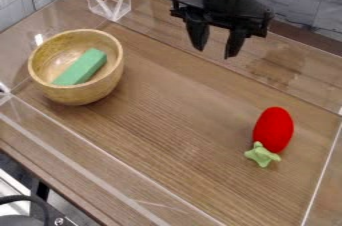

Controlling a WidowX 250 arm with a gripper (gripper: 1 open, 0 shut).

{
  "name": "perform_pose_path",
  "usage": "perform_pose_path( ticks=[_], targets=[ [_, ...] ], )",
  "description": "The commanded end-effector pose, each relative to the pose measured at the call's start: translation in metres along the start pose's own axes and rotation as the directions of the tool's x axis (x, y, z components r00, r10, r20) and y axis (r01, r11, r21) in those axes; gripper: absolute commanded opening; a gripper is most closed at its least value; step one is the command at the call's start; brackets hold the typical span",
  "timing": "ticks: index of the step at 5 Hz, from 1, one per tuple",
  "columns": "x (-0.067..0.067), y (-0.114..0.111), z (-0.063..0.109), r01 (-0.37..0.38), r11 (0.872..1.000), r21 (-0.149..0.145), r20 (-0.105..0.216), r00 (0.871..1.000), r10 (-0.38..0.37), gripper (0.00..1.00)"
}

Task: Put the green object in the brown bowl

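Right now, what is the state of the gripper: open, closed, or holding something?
Gripper: open, holding nothing, above the table's far side. The green object lies in the brown bowl.

Tool point(222, 45) pointing down, fingers slightly apart, holding nothing, hanging above table's far side.
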State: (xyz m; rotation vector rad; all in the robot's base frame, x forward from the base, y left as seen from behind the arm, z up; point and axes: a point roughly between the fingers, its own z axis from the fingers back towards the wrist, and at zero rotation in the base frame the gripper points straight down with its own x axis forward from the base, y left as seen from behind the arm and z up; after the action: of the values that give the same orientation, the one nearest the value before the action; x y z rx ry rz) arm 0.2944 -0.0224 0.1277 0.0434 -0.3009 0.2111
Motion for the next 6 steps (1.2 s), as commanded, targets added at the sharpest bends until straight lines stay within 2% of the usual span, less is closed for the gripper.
perform_pose_path(
  ticks=[1,2,3,4,5,6],
  targets=[
    [0.009,0.003,0.013,0.006,1.0,0.0,0.056,0.998,-0.006,1.0],
    [0.005,0.0,0.014,-0.077,0.997,0.031,0.06,0.995,0.075,1.0],
    [0.0,-0.004,0.019,-0.167,0.985,0.05,0.072,0.984,0.164,1.0],
    [0.003,0.005,0.021,-0.095,0.995,0.024,0.074,0.993,0.093,1.0],
    [0.005,0.009,0.026,-0.041,0.999,-0.014,0.078,0.996,0.042,1.0],
    [0.0,0.004,0.018,-0.037,0.999,-0.009,0.084,0.996,0.037,1.0]
  ],
)
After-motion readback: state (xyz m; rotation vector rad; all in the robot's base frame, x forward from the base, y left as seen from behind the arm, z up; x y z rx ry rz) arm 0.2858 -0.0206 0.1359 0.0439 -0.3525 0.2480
